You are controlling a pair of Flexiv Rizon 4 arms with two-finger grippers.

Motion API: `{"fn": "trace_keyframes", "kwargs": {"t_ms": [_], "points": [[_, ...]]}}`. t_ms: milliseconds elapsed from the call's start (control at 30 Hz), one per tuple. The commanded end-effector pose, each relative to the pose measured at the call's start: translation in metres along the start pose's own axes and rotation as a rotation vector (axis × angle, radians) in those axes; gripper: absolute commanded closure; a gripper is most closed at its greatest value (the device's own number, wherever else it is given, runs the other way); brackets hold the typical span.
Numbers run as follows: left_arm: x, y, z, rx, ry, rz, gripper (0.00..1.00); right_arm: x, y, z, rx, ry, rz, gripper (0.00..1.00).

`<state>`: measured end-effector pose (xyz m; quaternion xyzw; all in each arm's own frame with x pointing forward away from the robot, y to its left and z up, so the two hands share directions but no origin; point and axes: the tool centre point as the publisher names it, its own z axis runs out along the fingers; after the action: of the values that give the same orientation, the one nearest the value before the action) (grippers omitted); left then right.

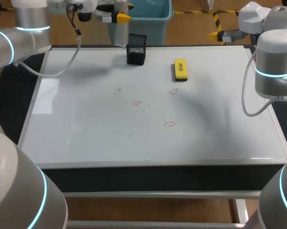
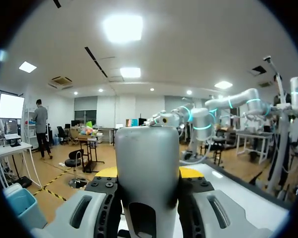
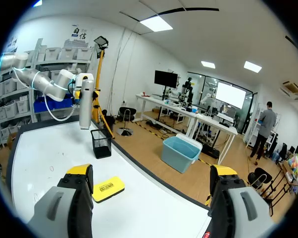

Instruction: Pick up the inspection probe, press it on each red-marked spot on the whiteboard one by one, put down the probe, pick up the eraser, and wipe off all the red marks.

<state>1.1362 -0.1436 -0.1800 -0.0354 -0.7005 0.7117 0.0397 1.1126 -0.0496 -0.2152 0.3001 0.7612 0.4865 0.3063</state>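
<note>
My left gripper (image 1: 118, 18) hangs over the whiteboard's far edge, shut on the grey cylindrical probe (image 1: 119, 34), which points down beside the black mesh holder (image 1: 136, 50). In the left wrist view the probe (image 2: 146, 153) fills the gap between the yellow-tipped fingers of the left gripper (image 2: 148, 173). The yellow eraser (image 1: 180, 69) lies flat at the back of the whiteboard (image 1: 76, 124). Three small red rings are drawn mid-board (image 1: 137, 102), (image 1: 174, 91), (image 1: 169, 124). My right gripper (image 3: 151, 171) is open and holds nothing, high off the board's right side, with the eraser (image 3: 108, 188) ahead of it.
The black mesh holder (image 3: 101, 144) stands near the board's far edge, just left of the eraser. A few faint dark specks dot the board's middle. My right arm (image 1: 275, 62) rises beside the right edge.
</note>
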Motion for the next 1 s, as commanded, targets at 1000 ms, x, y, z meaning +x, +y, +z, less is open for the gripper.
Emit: {"fn": "trace_keyframes", "kwargs": {"t_ms": [1000], "points": [[0.058,0.031,-0.049,-0.043,-0.82,-0.045,1.0,0.0,0.0,0.0,-0.001,0.0,0.0,0.0]]}}
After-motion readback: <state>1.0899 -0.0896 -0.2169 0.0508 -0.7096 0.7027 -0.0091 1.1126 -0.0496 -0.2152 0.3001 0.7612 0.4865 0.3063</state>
